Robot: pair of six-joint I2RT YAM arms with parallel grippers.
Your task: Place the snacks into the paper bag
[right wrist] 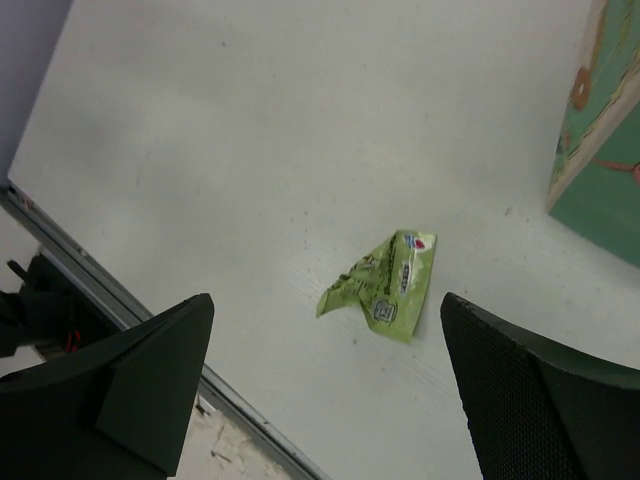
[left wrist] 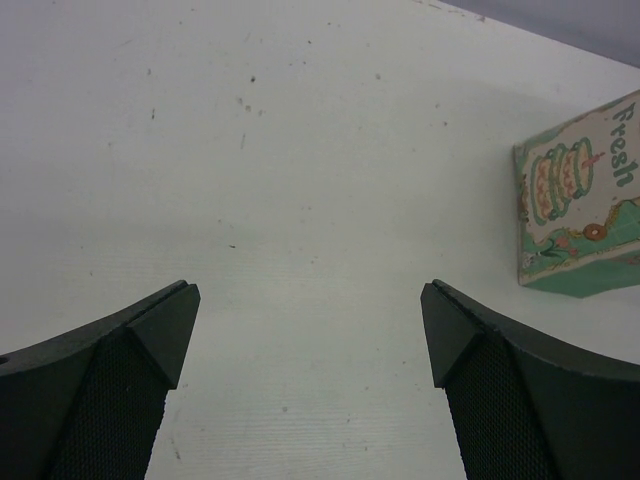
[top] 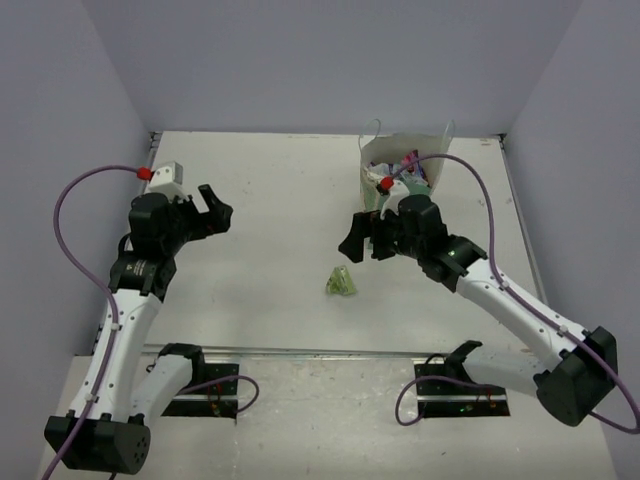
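1. Left gripper [top: 213,208] is seen released over bare table [top: 270,190], its jaws spread wide with nothing between them.
2. The right gripper [top: 355,240] is likewise spread wide and nothing is gripped by it.
3. A crumpled green packet [right wrist: 385,288] is shown lying on the table below the right gripper, touching neither finger. From above it is seen between the two arms, near the paper bag [top: 375,160] but apart from it.
4. The bag is stood upright at the far right of the table, just behind the right gripper and well apart from the left one.
5. Only in the overhead view is the bag's open mouth seen, with several coloured packets [top: 415,165] inside.
6. By the wrist cameras only the bag's outer wall is shown: a corner with a cake print and the word "Fresh" from the left, a green edge from the right.
7. The bag's mouth is partly crossed by the right arm's purple cable [top: 470,175] in the overhead view, so the packets inside cannot be counted.
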